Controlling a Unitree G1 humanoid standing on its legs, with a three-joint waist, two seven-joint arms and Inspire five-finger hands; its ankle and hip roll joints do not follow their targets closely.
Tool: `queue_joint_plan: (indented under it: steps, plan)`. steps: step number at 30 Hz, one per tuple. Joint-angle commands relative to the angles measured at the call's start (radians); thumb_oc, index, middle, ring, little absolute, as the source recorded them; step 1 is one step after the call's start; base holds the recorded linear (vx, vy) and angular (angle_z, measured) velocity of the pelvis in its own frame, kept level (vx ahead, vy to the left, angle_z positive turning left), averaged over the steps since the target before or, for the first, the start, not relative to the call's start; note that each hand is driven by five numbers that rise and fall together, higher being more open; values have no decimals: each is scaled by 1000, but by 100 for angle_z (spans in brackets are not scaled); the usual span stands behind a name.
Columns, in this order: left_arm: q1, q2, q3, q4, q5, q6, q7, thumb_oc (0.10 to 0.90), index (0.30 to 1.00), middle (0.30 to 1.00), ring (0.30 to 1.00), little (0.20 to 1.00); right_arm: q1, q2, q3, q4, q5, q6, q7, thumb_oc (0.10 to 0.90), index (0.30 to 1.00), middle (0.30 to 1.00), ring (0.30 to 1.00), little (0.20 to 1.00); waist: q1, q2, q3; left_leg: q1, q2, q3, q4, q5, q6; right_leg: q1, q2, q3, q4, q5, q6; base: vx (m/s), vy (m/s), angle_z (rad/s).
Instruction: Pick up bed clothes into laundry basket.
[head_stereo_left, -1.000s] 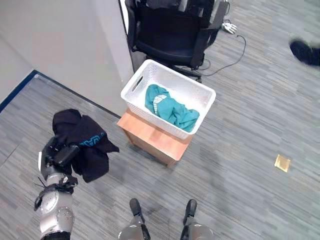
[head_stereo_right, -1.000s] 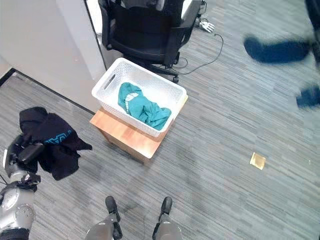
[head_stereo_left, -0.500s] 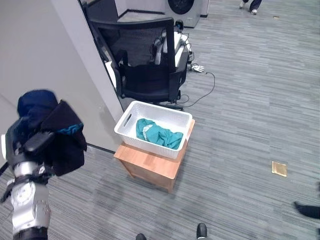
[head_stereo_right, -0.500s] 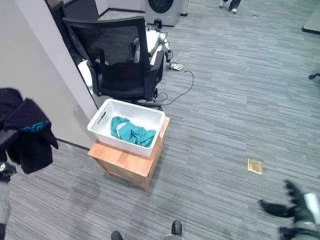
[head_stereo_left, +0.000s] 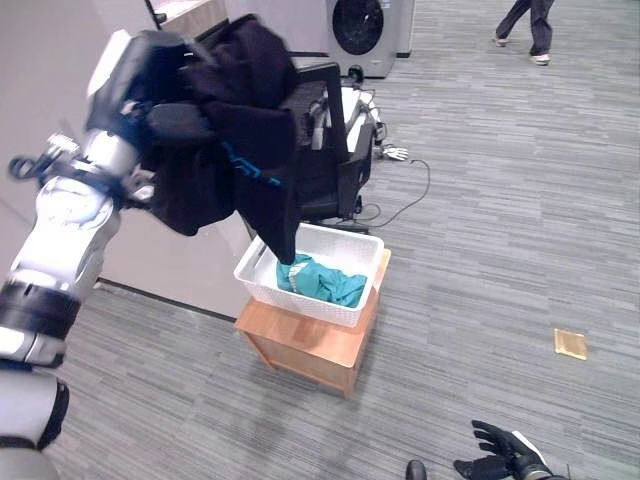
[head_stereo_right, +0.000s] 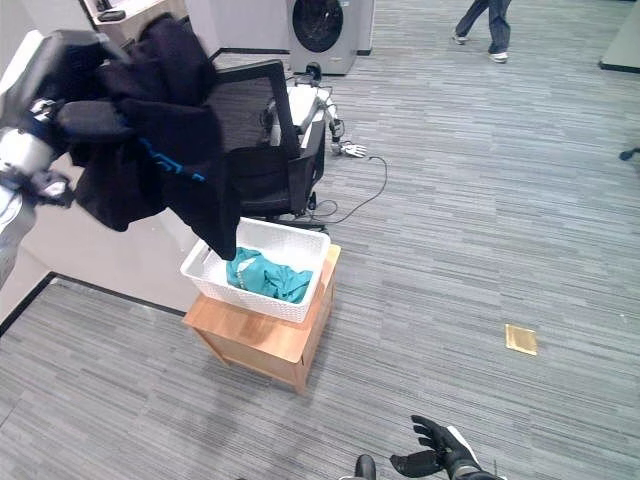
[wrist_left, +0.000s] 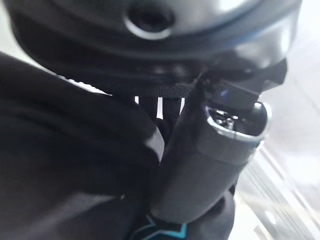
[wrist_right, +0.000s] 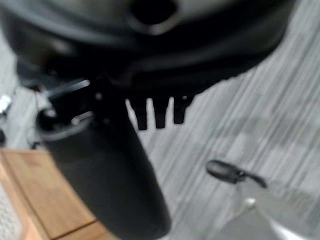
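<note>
- One black garment (head_stereo_left: 225, 130) with blue lettering, gripped high at upper left by the left robot hand (head_stereo_left: 150, 85), thumb (wrist_left: 210, 165) and fingers curled into the cloth.
- Lowest point of the garment hanging down to just over the white laundry basket (head_stereo_left: 352, 300); contact impossible to tell.
- Inside the basket, a teal garment (head_stereo_left: 325, 280) bunched toward the near side.
- Basket sitting on a small wooden desk (head_stereo_left: 300, 345), on grey carpeted floor (head_stereo_left: 500, 250).
- Behind the basket, a black office chair (head_stereo_left: 325, 150), partly hidden by the hanging cloth.
- Right robot hand (head_stereo_right: 435, 455) low at the bottom edge, well apart from the basket, fingers spread loose and holding nothing.
- Small yellow square (head_stereo_left: 570, 343) flat on the floor to the right.
- Far back, a person's legs (head_stereo_left: 530, 25) and a washing machine (head_stereo_left: 360, 30).
</note>
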Motion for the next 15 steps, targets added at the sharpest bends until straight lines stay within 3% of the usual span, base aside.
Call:
queue_joint_plan:
  steps: [1, 7, 15]
  plan:
    - [-321, -8, 37, 123, -6, -87, 11, 400, 300, 300, 300, 300, -23, -31, 24, 15, 66, -52, 12, 800, 900, 900, 900, 900, -12, -14, -23, 53, 6, 11, 0, -23, -67, 18, 10, 18, 29, -3, 53, -22, 1, -11]
    - [-479, -92, -121, 316, 84, -48, 7, 400, 300, 300, 300, 300, -44, -21, 54, 220, 83, -41, 4, 800, 900, 900, 900, 900, -50, -3, -9, 37, 6, 30, 0, -21, -69, -11, 14, 38, 23, 17, 57, -8, 15, -13]
    - [-517, -154, -116, 525, 156, -12, 26, 400, 300, 300, 300, 300, -20, -15, -9, 380, 166, -24, 3, 800, 900, 900, 900, 900, -92, -10, 1, 25, 10, 54, 0, -20, -72, -42, 18, 63, 20, 32, 56, 8, 10, -15]
